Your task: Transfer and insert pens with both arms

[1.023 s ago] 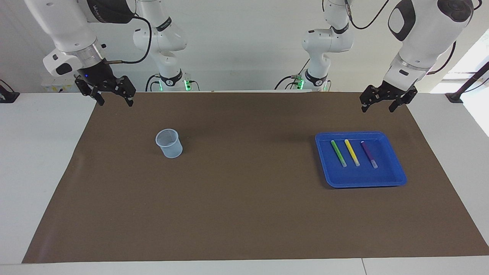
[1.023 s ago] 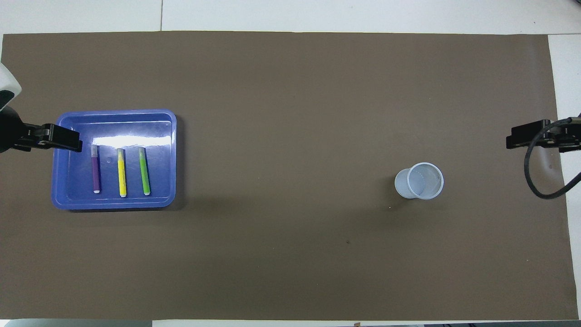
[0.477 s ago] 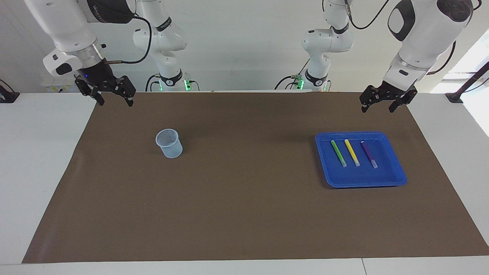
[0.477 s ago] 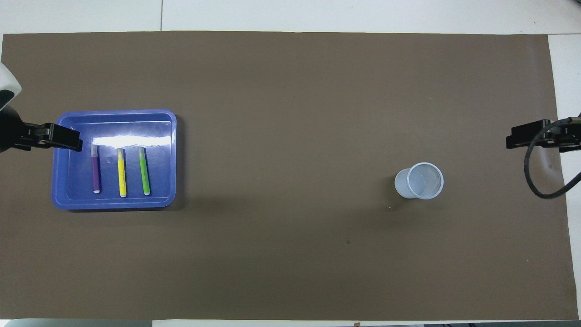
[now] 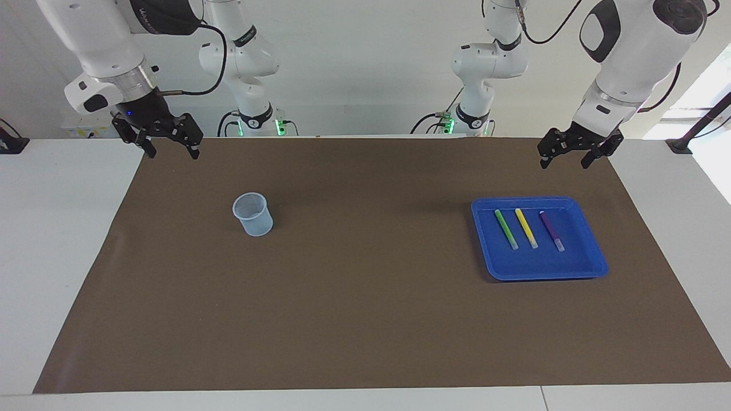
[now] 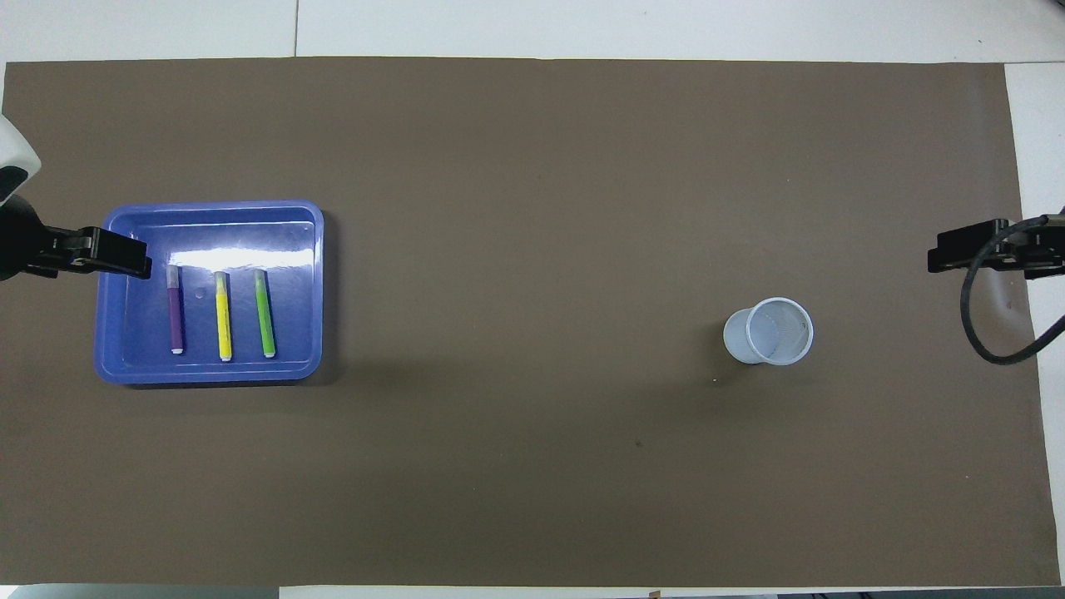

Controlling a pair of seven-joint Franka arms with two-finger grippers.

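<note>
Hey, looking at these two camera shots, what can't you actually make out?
- Overhead view: the left hand is cut off by the frame edge and covers a strip of the blue tray.
- Overhead view: the right hand is cut off by the frame edge, a black cable crossing it.
- Both views: any print on the three pens is too small.
- Facing view: the cup floor is hidden by its wall.

From my remote station I can read no text; white lettering on the right arm's black band [image 5: 151,23] is too small.
</note>
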